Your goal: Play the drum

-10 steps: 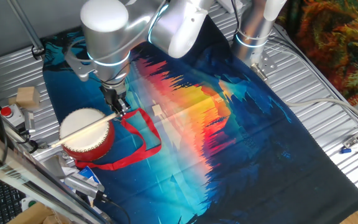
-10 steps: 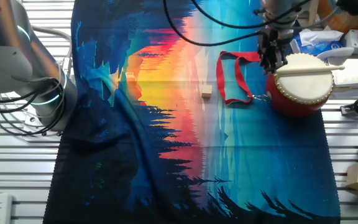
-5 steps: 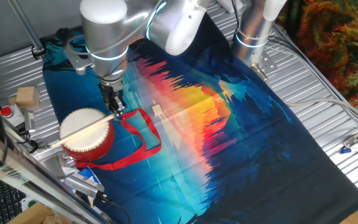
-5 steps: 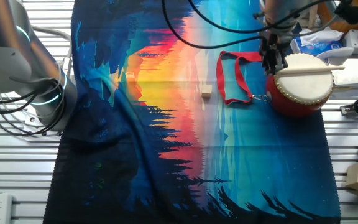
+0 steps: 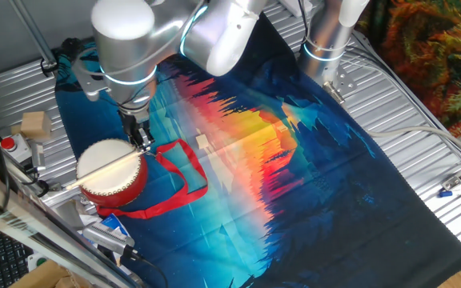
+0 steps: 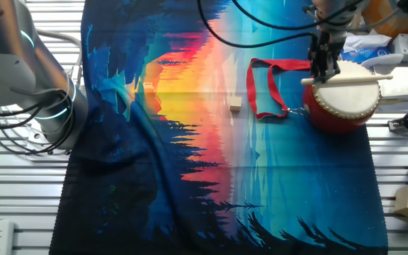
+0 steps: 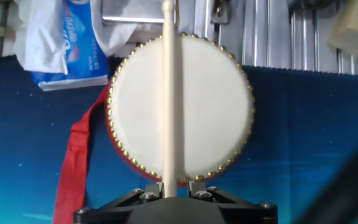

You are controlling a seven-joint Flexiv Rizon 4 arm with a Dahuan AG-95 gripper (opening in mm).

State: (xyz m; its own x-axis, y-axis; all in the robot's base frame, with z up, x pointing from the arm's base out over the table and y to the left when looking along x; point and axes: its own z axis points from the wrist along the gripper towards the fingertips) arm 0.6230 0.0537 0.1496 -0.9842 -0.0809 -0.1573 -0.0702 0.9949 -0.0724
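Note:
The drum (image 5: 112, 170) has a cream skin head and a red body, and stands at the cloth's left edge; it also shows in the other fixed view (image 6: 344, 95) and fills the hand view (image 7: 180, 106). Its red ribbon strap (image 5: 184, 172) lies looped on the cloth beside it. My gripper (image 5: 138, 138) is shut on the thin pale wooden stick (image 7: 170, 93), which lies across the middle of the drum head. In the hand view the gripper (image 7: 176, 185) sits at the drum's near rim, jaws closed on the stick's end.
A colourful sunset cloth (image 5: 294, 176) covers the slatted metal table. A small wooden block (image 6: 235, 103) lies on the cloth. A blue-and-white packet (image 7: 67, 43) lies beyond the drum. A wooden block (image 5: 34, 123) and a red button (image 5: 7, 144) sit at the left edge.
The arm and gripper have shifted sideways toward the drum along the stick. The stick still lies across the drum head. The drum has not moved.

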